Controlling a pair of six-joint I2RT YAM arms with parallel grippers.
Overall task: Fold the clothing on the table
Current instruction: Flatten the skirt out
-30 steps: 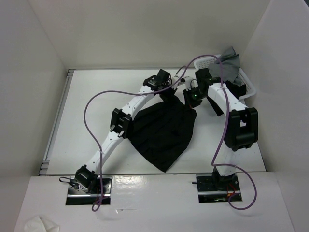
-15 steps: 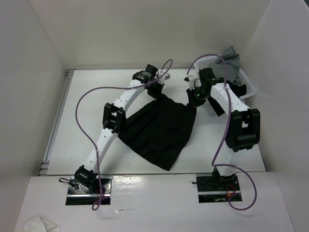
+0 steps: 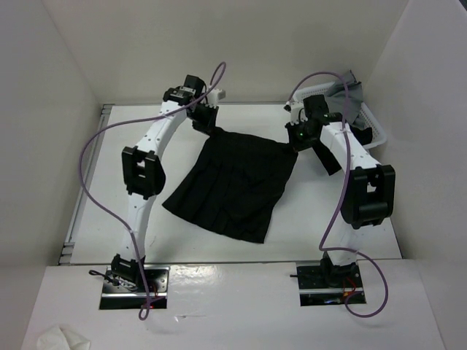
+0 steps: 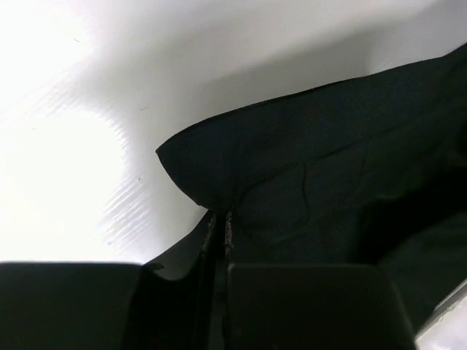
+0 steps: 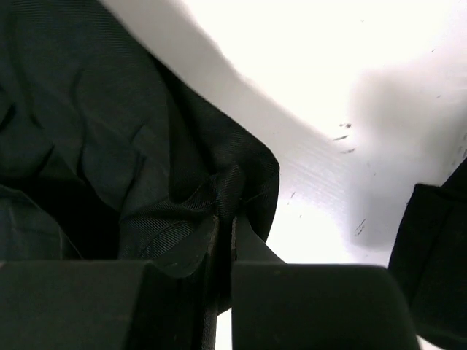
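Overhead view. The black pleated skirt of thin fabric (image 3: 233, 182) lies spread across the middle of the flat white counter (image 3: 182, 244). Its narrow waistband faces the far wall and its flaring hem faces the arm bases. I have the left claw (image 3: 206, 125) pinching the waistband's left corner, with the fabric edge caught between pressed-together tips in the wrist view. The right claw (image 3: 295, 135) pinches the right corner, with cloth bunched at its tips. The waistband runs straight between them. A white mesh basket (image 3: 373, 131) holding a grey cloth (image 3: 352, 93) stands in the far right corner.
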